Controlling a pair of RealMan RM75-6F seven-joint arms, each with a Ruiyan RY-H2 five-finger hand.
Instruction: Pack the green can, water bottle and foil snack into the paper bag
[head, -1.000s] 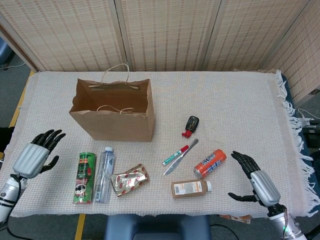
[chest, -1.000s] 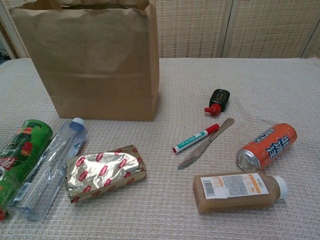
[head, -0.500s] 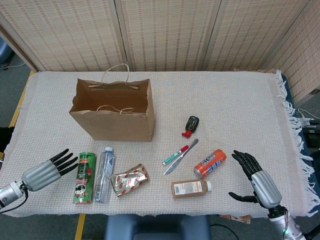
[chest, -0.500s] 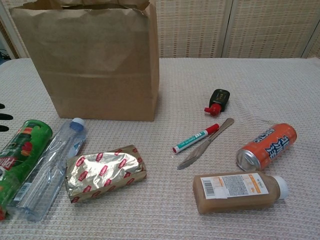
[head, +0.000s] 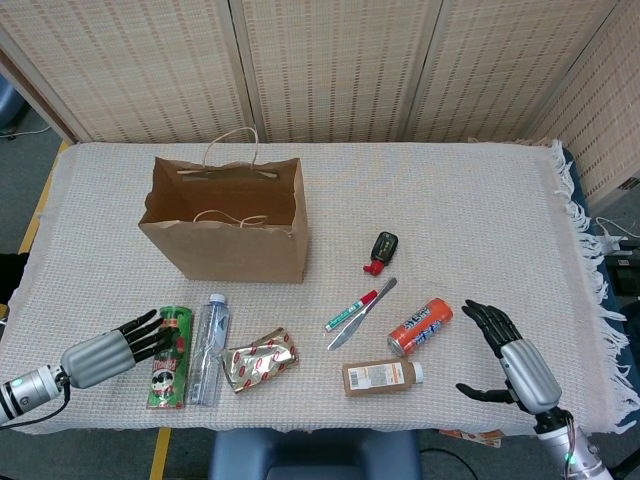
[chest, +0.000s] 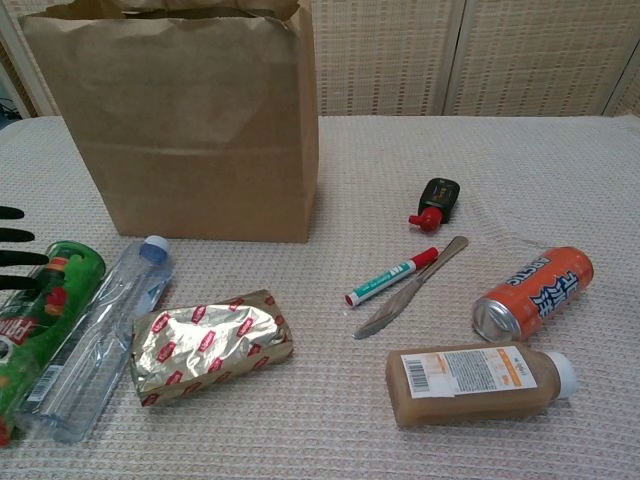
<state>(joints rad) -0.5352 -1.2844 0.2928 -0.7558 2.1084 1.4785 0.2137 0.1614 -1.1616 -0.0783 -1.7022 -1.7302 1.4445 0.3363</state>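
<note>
1. The left hand (head: 100, 357) reaches in low from the bench's left edge, fingers (chest: 22, 258) spread and gripping nothing, their tips over the green can (head: 170, 342). The can lies on its side, so a push before the fingers close could roll it.
2. The water bottle (head: 208, 348) lies touching the can's right side (the foil snack (head: 260, 359) is just beside that). Fingers wrapping the can could catch the bottle and drag both.
3. The paper bag (head: 224, 228) stands open behind them, unsupported; a can brought in low could knock its front wall and tip it.
4. The right hand (head: 515, 362) hangs open and empty near the orange can (head: 420, 326), apart from the task's things.
</note>
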